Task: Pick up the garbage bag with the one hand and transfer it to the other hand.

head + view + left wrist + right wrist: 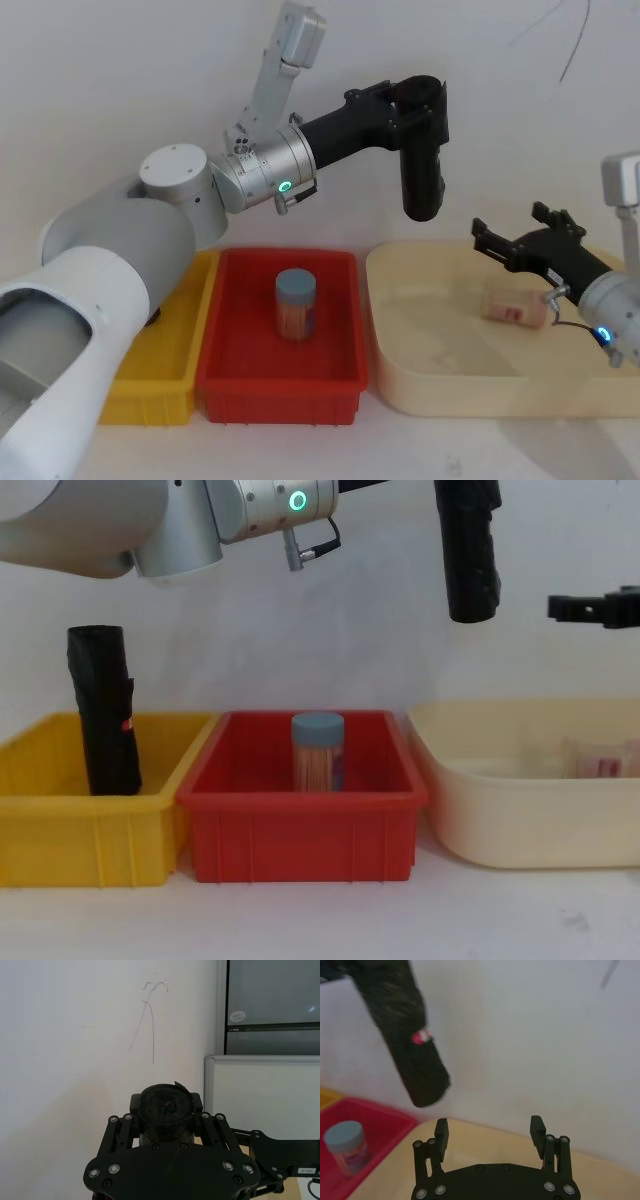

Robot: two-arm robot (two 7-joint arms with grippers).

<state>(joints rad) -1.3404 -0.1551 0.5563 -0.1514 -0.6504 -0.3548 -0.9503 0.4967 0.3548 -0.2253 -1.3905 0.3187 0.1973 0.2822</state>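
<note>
The green-ringed left pincer (424, 105) pinches the black rolled-plastic garbage bag (422, 185) hanging vertical at upper centre, with the spread blue-ringed right pincer (512, 230) nearby, lower right.

The right gripper (489, 1125) holds its two black fingers (441, 1132) spread apart, nothing between them, over the cream tray (485, 1152); beyond it the garbage bag (405, 1035) hangs tilted before the white wall (545, 1035); a blue-lidded jar (347, 1152) stands upright in the red bin (385, 1122) beside the tray

Garbage bag (470, 570) plus twin roll (103, 715): two; three bins (60, 825) (300, 830) (520, 830); one jar (318, 752).
</note>
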